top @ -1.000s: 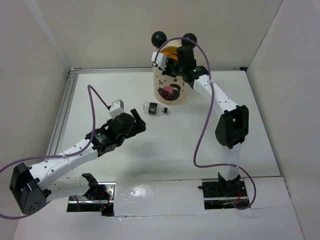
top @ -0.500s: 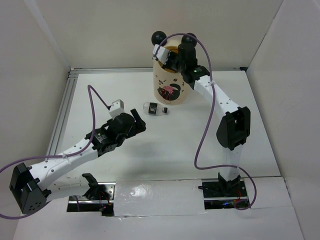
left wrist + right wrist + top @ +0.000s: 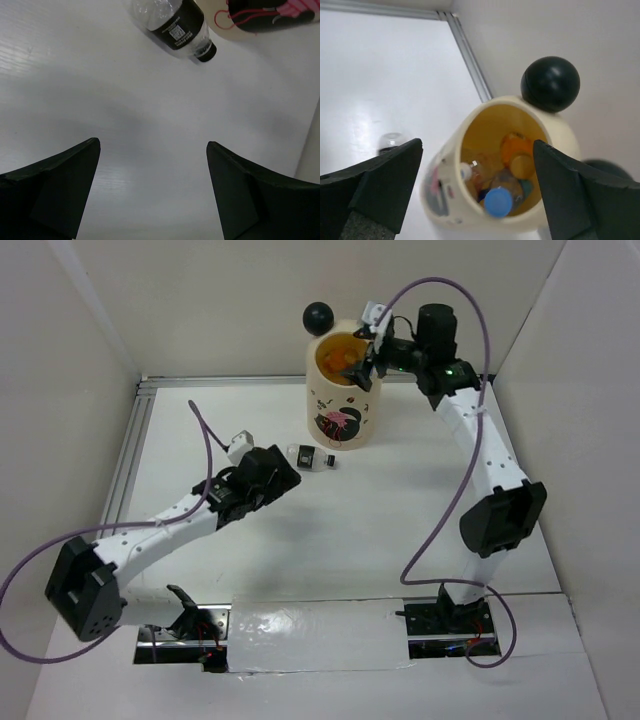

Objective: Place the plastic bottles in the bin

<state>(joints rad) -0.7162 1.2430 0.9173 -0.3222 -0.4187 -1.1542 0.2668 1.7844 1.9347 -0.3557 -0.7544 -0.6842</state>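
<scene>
Up at the back with the right gripper point(image 3: 362, 362): hangs over the mouth of the bin point(image 3: 338, 410), jaws flung wide, nothing between them. Through the wrist camera, at a slant into the yellowish inside: a blue-capped bottle point(image 3: 499, 201) near the front wall, an orange-filled bottle point(image 3: 516, 152) behind it, more clear plastic packed alongside. One black ball ear point(image 3: 318, 316) plain on the rim. Down on the tabletop point(image 3: 340, 540), one black-labelled bottle point(image 3: 311, 457) lying on its side just beside the foot of the bin, cap end nearest it. Close by, the left gripper point(image 3: 284, 474): low, jaws wide apart too, holding nothing, bottle ahead of the fingertips and not between them.
</scene>
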